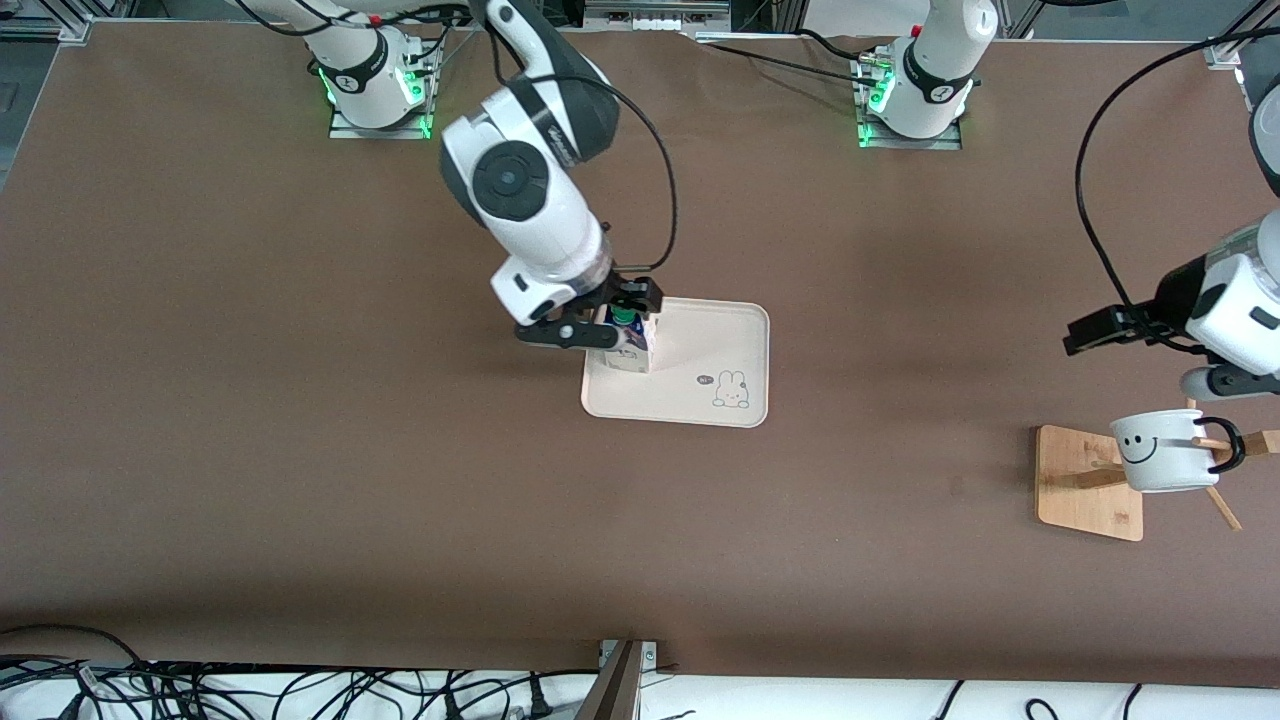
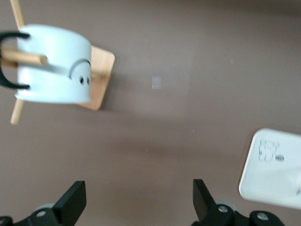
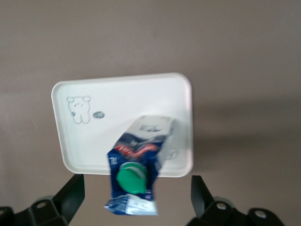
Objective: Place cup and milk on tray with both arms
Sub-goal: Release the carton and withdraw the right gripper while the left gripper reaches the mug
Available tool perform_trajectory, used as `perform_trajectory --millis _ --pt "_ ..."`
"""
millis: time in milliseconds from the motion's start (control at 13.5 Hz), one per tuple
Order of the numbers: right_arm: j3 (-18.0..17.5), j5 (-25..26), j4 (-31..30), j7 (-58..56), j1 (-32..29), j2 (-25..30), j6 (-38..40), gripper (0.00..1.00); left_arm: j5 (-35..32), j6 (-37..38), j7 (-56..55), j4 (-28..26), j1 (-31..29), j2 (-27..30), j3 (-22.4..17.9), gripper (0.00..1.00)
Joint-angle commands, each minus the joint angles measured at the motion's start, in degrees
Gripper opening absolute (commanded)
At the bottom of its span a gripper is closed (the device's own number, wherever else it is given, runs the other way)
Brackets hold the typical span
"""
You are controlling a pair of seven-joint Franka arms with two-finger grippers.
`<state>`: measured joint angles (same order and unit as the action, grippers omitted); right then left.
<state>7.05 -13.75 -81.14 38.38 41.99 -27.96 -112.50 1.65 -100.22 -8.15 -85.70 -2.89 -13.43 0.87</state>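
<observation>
The milk (image 1: 628, 345) stands upright on the cream tray (image 1: 700, 350), at the tray's end toward the right arm. My right gripper (image 1: 605, 318) is open, its fingers wide on either side of the carton's top. In the right wrist view the milk (image 3: 141, 150) with its green cap stands between the fingers (image 3: 73, 190) without touching them, on the tray (image 3: 117, 99). The cup (image 1: 1165, 450) hangs sideways on a peg of a wooden stand. My left gripper (image 1: 1100, 330) is open and empty, up in the air beside the cup (image 2: 54, 66).
The wooden stand (image 1: 1085, 480) with its flat base and pegs is at the left arm's end of the table, and shows in the left wrist view (image 2: 101, 70). The tray's rabbit drawing (image 1: 732, 390) is on its uncovered half. Cables lie along the table's near edge.
</observation>
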Motion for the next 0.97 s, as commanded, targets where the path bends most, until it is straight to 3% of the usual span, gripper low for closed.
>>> perform_trajectory --millis 0,223,371,594,743,891 --pt "7.0 -0.4 -1.0 -9.9 0.0 5.7 8.2 1.0 -0.5 -12.1 -4.1 -12.7 -2.6 6.9 0.4 1.0" --pt "14.5 -0.6 -1.4 -22.2 0.0 10.5 14.0 1.0 0.1 -29.7 -5.9 -26.9 -4.0 13.0 0.4 1.0" --pt "17.5 -0.3 -3.1 -26.2 0.0 14.8 18.7 1.0 4.8 -45.2 -6.4 -36.5 -5.4 15.2 0.4 1.0" --pt "20.6 2.0 -12.1 -32.4 0.0 23.4 20.0 1.0 13.4 -52.9 -6.6 -38.1 -7.1 12.6 0.4 1.0" --pt "20.5 10.5 -19.7 -32.5 0.0 31.3 18.5 1.0 20.8 -54.5 -6.5 -37.7 -7.2 10.4 0.4 1.0" --pt "20.6 13.5 -25.8 -32.8 -0.1 37.2 16.2 1.0 23.4 -58.1 -6.6 -36.9 -7.7 8.1 0.5 1.0"
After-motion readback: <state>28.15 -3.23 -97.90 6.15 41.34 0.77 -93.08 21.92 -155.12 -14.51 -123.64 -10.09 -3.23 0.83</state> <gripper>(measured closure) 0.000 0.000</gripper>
